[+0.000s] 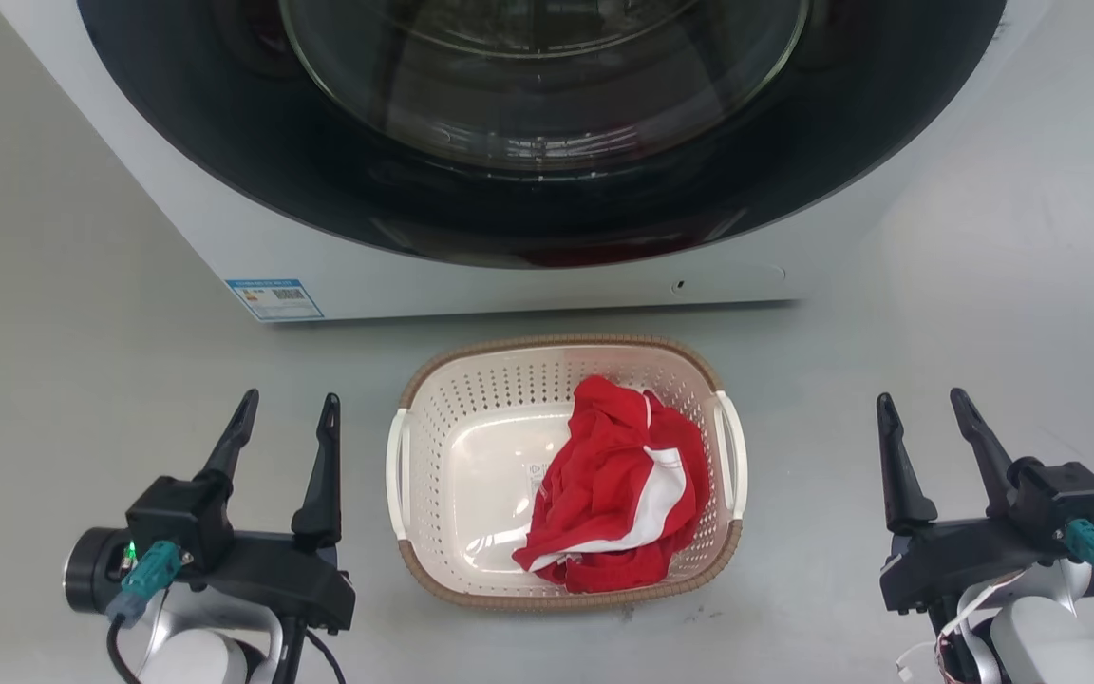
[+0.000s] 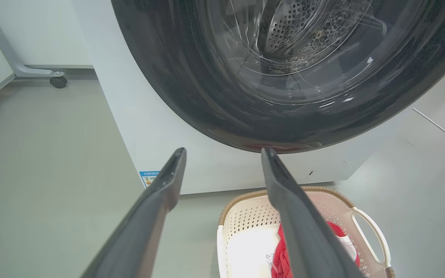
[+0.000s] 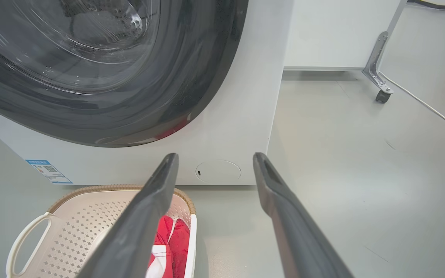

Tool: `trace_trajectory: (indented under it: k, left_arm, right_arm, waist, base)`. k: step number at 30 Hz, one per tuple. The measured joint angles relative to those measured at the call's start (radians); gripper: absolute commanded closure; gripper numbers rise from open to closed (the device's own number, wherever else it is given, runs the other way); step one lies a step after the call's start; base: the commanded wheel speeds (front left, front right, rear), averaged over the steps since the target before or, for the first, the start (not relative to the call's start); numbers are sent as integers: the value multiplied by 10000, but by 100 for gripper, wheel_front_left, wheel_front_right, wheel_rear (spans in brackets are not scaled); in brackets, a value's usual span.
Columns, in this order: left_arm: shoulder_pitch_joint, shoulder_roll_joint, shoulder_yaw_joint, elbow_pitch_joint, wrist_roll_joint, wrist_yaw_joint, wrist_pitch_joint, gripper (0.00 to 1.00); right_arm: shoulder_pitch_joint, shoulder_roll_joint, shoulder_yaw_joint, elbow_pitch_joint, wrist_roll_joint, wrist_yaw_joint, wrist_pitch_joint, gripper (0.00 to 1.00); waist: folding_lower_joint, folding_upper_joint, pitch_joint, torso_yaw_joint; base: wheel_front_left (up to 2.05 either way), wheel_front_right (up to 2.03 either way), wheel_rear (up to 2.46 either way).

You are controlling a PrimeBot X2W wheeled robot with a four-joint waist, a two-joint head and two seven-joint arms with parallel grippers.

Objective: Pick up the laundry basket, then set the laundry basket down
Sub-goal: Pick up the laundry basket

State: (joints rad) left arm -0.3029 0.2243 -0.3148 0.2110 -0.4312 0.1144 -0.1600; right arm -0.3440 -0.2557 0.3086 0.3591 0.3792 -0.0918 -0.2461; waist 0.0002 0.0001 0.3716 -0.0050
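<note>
The laundry basket (image 1: 547, 342) sits on the grey floor (image 1: 82, 380) straight ahead of me. The washer (image 1: 509, 280) stands at its 12 o'clock, near, with a strip of floor between them. A red and white garment (image 1: 618, 494) lies bunched toward the basket's 3 o'clock side.

My left gripper (image 1: 289, 399) hangs at the basket's 8 o'clock, just beside it. My right gripper (image 1: 920, 397) hangs at its 4 o'clock, farther off. Both have their fingers spread apart and hold nothing, with the tips pointing toward 12.

I judge that the pick-up has not begun and that this is the approach. The left handle (image 1: 397, 470) is at the basket's 9 o'clock and the right handle (image 1: 732, 456) at its 3 o'clock, and both are free to reach.

Next, I think each gripper must come inward and down and turn so its fingers straddle its own handle. My right arm has more ground to cover. Both should close at about the same time and lift level, or the basket may tip and shift the garment.
</note>
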Motion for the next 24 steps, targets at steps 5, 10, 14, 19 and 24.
trace_trajectory:
  k: [5, 10, 14, 19, 24]
  left_arm:
    - [-462, 2, 79, 8, -4, -12, 0, 0]
    - [-896, -50, 102, 123, -63, -100, 0, 0]
    - [-1255, -86, 102, 337, -88, -194, 2, 0]
    - [-1628, -167, 63, 669, -165, -366, 105, 0]
    - [-1970, -318, -35, 970, -178, -458, 224, 0]
  right_arm:
    - [-481, 31, -12, -15, 0, -6, 63, 0]
    - [-960, 169, -4, 4, -17, -6, 71, 0]
    - [-1232, 226, -4, 82, -17, -6, 69, 0]
    - [-1566, 322, -4, 332, -12, -4, 69, 0]
    - [-1929, 389, 33, 560, -12, 38, 71, 0]
  waist:
    - [0, 0, 739, -20]
    - [1, 1, 1470, -54]
    - [0, 1, 2008, -89]
    - [0, 1, 2616, -126]
    - [-1, 1, 3164, -148]
  base:
    - [0, 0, 0]
    - [0, 0, 0]
    - [0, 0, 0]
    - [0, 0, 0]
    - [0, 0, 0]
